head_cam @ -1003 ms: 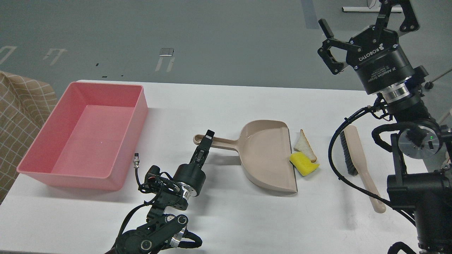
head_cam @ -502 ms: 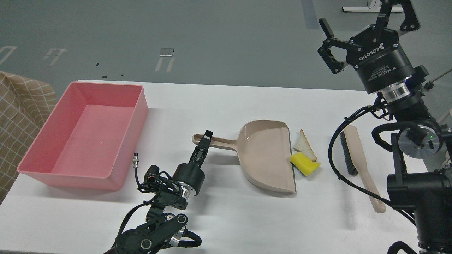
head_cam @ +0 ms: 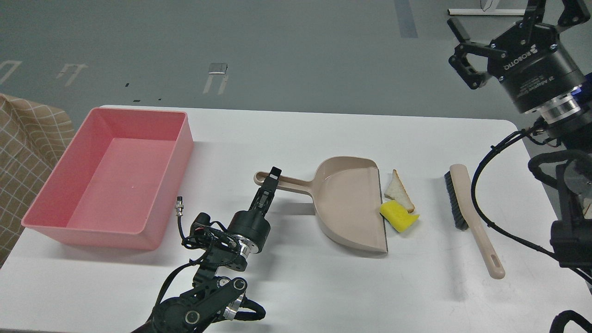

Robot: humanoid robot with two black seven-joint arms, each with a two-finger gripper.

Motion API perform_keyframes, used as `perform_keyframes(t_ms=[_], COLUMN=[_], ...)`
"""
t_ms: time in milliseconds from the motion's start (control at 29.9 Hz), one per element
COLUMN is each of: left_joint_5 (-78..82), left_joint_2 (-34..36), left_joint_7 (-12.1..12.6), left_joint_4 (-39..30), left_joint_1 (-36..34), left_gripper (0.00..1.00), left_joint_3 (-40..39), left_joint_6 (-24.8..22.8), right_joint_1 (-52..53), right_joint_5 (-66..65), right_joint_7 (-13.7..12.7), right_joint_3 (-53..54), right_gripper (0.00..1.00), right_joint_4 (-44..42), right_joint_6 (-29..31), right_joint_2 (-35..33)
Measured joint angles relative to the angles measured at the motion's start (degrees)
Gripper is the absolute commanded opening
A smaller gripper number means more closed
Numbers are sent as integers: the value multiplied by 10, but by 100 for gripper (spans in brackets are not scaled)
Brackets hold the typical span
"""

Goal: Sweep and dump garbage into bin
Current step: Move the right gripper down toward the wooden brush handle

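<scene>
a white bench (head_cam: 296,138) seen from above, with two black robot arms reaching in. near the bench's left edge sits the bin (head_cam: 69,182), a shallow pink tub with rounded corners, nothing visible inside it. just right of it, from the near edge, the left arm rises to the left claw (head_cam: 272,177), which sits at the end of the handle of a beige dustpan (head_cam: 349,203); the claw is seen narrow and end-on, so i cannot tell whether its fingers grip the handle or only rest by it. the dustpan lies flat at the middle of the bench, its handle pointing toward the left edge and its open mouth facing the right edge. right at that mouth lies the garbage: a triangular white bread slice (head_cam: 399,190) with brown crust, and touching its near side, a yellow sponge block (head_cam: 397,216) against the pan's lip. further toward the right edge, apart from both, lies a beige brush (head_cam: 471,215) with black bristles, handle pointing to the near edge. above the far right corner, the right claw (head_cam: 502,21) is raised off the bench, fingers spread apart, holding nothing.
</scene>
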Motion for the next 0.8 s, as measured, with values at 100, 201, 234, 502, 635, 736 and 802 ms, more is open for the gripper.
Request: perform_keyframes(t_ms=[100,201,234,502,635,736,802], left_joint_5=[0,0,0,1,0,0,0], left_joint_2=[0,0,0,0,0,0,0], left_joint_7=[0,0,0,0,0,0,0], left_joint_4=[0,0,0,-2,-2,-2,-2], left_joint_1=[-1,-2,-2,-6,-6,-6,-6], left_gripper=[22,22,22,22,23,23,23], left_joint_3=[0,0,0,1,1,1,1], left_joint_6=[0,0,0,0,0,0,0], right_joint_1=[5,12,12,-8,-51,-85,-104], right_joint_5=[2,3,2,-22,-27,-56,-89], right_joint_7=[1,-2,-2,5,9,9,6], right_joint_3=[63,99,111,141,134,126,124], right_gripper=[100,100,100,100,100,99,99], right_joint_4=[2,-4,-6,-1,30,59,79], right_joint_6=[3,12,13,14,14,14,14], right_joint_2=[-5,-11,-12,-16,-36,-49,-63])
